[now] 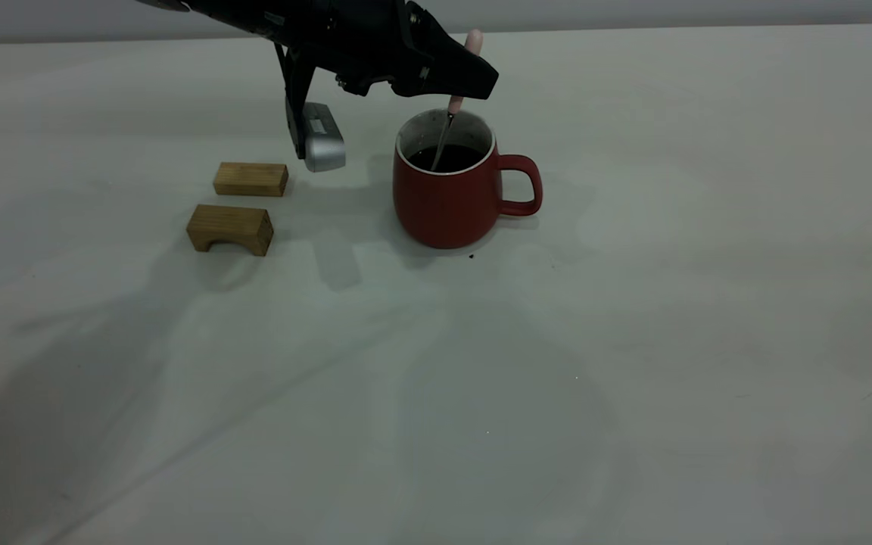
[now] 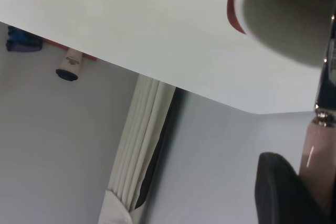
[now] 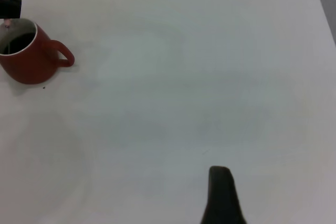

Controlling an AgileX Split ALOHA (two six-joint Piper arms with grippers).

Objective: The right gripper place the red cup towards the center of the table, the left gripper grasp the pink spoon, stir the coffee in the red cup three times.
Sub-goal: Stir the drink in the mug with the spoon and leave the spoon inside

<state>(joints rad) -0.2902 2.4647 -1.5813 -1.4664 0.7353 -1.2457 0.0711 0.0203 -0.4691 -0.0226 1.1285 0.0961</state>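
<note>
The red cup (image 1: 447, 200) stands on the table (image 1: 633, 341) near the middle, its handle pointing to the exterior view's right. Dark coffee (image 1: 453, 157) fills it. The pink spoon (image 1: 471, 42) stands tilted in the cup, its metal neck dipping into the coffee. My left gripper (image 1: 474, 76) hangs just above the rim, shut on the pink handle. In the left wrist view the gripper (image 2: 314, 174) pinches the spoon (image 2: 318, 140) below the cup (image 2: 283, 19). My right gripper (image 3: 273, 184) is open and empty, far from the cup (image 3: 29, 61); one finger (image 3: 220, 192) shows.
Two tan wooden blocks (image 1: 250, 179) (image 1: 229, 228) lie to the left of the cup, under the left arm. A few dark specks (image 1: 471, 256) dot the table by the cup's base. The table's near and right parts are bare.
</note>
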